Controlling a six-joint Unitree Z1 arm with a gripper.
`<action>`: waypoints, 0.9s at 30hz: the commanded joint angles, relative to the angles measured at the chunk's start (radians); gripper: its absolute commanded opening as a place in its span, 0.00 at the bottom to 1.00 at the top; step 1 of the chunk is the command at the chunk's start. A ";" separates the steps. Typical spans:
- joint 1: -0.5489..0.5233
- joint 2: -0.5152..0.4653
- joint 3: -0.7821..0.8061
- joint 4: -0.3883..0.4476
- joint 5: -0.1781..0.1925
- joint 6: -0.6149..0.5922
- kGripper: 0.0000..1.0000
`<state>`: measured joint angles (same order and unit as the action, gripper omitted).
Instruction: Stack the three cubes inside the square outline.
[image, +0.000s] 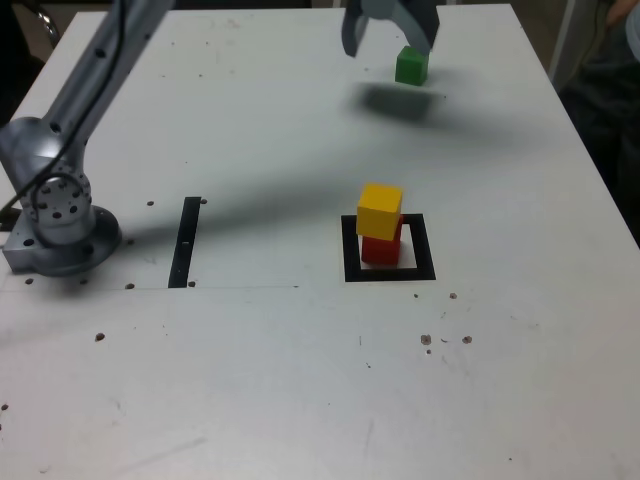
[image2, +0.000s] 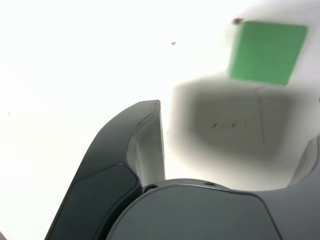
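A yellow cube (image: 380, 210) sits on a red cube (image: 381, 249), slightly askew, inside the black square outline (image: 350, 252) near the table's middle. The green cube (image: 411, 66) rests alone on the table at the far side. My gripper (image: 388, 38) hangs open just above it and a little toward the exterior view's left, with nothing between its fingers. In the wrist view the green cube (image2: 267, 52) lies on the white surface beyond the spread dark fingers (image2: 125, 160), with the gripper's shadow beneath.
The arm's grey base (image: 60, 225) stands at the exterior view's left. A thin black strip (image: 185, 242) lies beside it. A person's dark sleeve (image: 610, 90) shows past the table's right edge.
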<state>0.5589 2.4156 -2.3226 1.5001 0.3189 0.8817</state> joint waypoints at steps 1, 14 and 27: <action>-0.006 0.045 -0.073 0.018 0.005 0.025 0.99; -0.002 0.182 -0.261 0.033 0.001 0.069 0.91; 0.001 0.197 -0.308 0.030 -0.005 0.075 0.43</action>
<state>0.5580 2.6101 -2.6243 1.5310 0.3172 0.9545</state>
